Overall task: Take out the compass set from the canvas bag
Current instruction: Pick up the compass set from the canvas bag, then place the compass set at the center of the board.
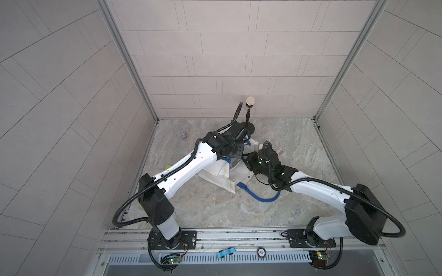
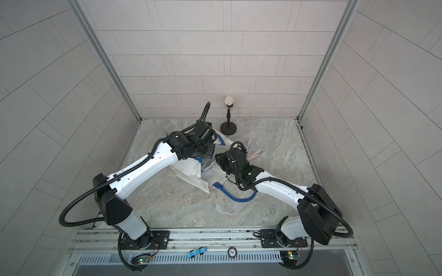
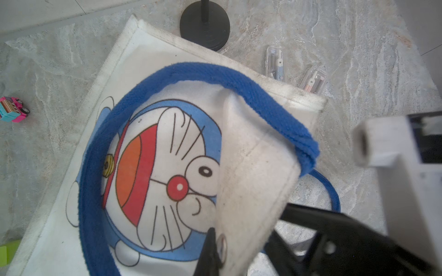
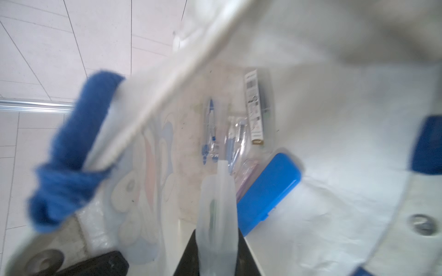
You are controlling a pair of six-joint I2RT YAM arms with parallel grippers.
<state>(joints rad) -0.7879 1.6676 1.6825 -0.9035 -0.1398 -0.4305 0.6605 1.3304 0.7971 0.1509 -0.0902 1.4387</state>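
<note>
The canvas bag lies on the desk, cat print up. The left gripper is closed on the bag's rim beside the metal snap and holds the mouth up. The right gripper is inside that mouth, its jaws nearly together on a clear case (too blurred to tell its contents). Deeper in the bag lie a blue case and a clear-packed compass set. Two compass sets in clear cases lie on the desk just beyond the bag, near a black stand base.
</note>
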